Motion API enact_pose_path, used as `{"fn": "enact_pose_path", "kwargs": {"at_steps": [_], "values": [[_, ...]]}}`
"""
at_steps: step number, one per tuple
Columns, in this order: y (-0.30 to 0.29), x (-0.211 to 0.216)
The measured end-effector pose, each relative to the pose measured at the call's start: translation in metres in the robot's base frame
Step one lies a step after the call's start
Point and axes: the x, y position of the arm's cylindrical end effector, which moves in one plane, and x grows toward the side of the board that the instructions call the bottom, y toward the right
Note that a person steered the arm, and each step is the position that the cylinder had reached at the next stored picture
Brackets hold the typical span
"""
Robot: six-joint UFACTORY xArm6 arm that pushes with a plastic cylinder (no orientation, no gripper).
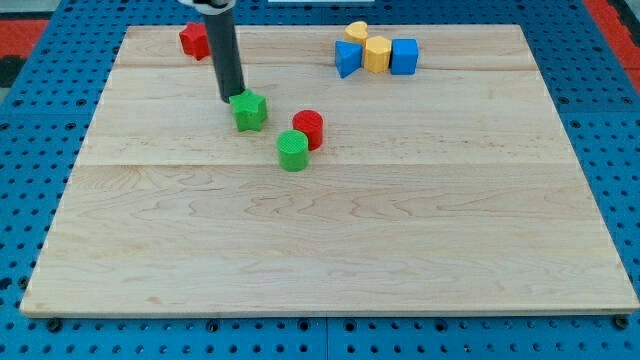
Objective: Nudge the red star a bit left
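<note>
Tip check first: my tip (231, 99), the end of the straight dark rod, has no jaws to open or close, and it sits down on the pale wooden board (330, 250) touching the upper-left edge of the green star-shaped block (249, 110). The red star-shaped block (193, 39) waits near the board's top-left corner, partly hidden behind my rod. To nudge it left I'd say I need to swing round to its right side and push gently. Room is tight: the board's left edge is near, so keep it short. The red cylinder (309, 129) and green cylinder (292, 151) stand close together.
</note>
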Motion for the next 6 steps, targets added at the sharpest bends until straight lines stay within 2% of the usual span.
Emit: {"fn": "enact_pose_path", "kwargs": {"at_steps": [1,2,3,4,5,6], "values": [[-0.003,0.005],[0.049,0.022],[0.051,0.018],[0.032,-0.059],[0.052,-0.133],[-0.003,-0.149]]}}
